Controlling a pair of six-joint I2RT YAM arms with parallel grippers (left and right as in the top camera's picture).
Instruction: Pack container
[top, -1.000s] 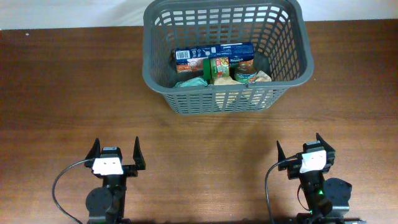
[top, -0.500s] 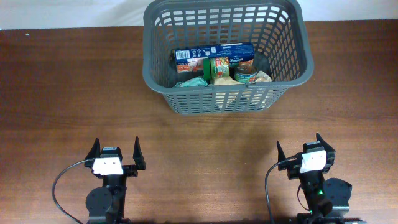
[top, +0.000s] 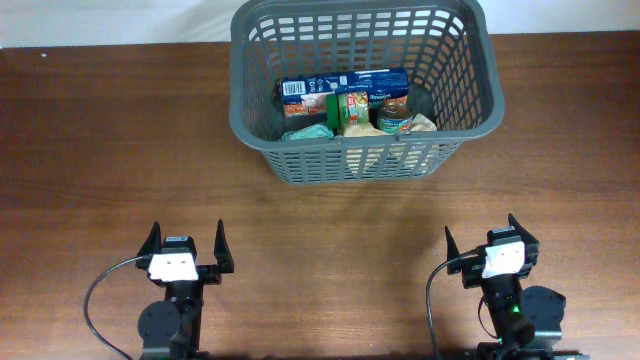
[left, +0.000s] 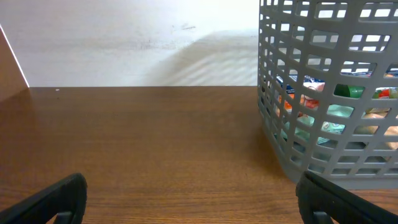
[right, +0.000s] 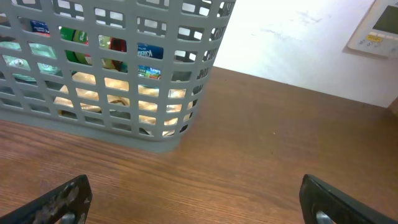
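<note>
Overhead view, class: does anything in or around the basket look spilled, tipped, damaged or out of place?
Nothing stands out. The grey basket stands upright on the wooden table, with the blue box, jar and packets all inside. The left gripper and right gripper are open, empty, apart from it.

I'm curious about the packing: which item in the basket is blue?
The long box lying across the far side of the basket; the jar and packets in front of it show green, teal and tan.

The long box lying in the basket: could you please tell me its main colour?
The box is mainly blue, clearest in the overhead view.
</note>
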